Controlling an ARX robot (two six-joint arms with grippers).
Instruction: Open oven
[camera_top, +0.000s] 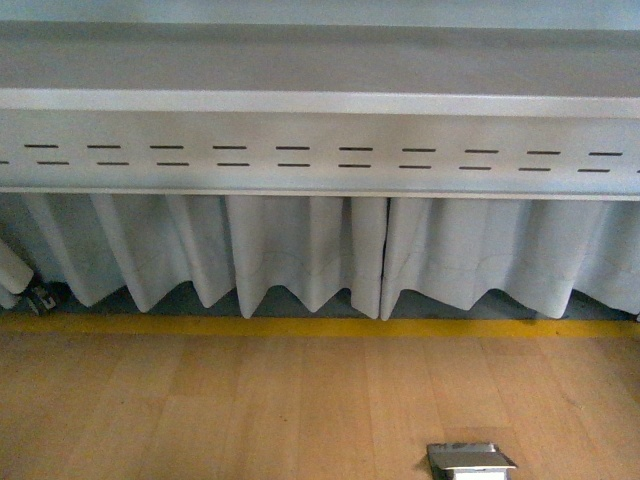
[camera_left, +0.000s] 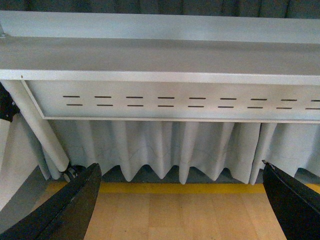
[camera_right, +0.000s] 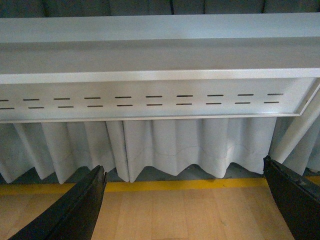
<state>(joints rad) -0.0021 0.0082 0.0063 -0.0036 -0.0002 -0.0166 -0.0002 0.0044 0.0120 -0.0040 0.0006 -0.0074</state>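
The oven is out of view in all three views. In the left wrist view my left gripper is open, its two dark fingers spread wide with only wooden floor between them. My right gripper is open too, its black fingers far apart over bare floor and holding nothing. Neither arm shows in the front view.
A grey metal table with a slotted front panel spans the scene ahead. A pleated white curtain hangs under it. A yellow tape line crosses the wooden floor. A metal floor box lies near the front. A slanted white table leg stands beside my left gripper.
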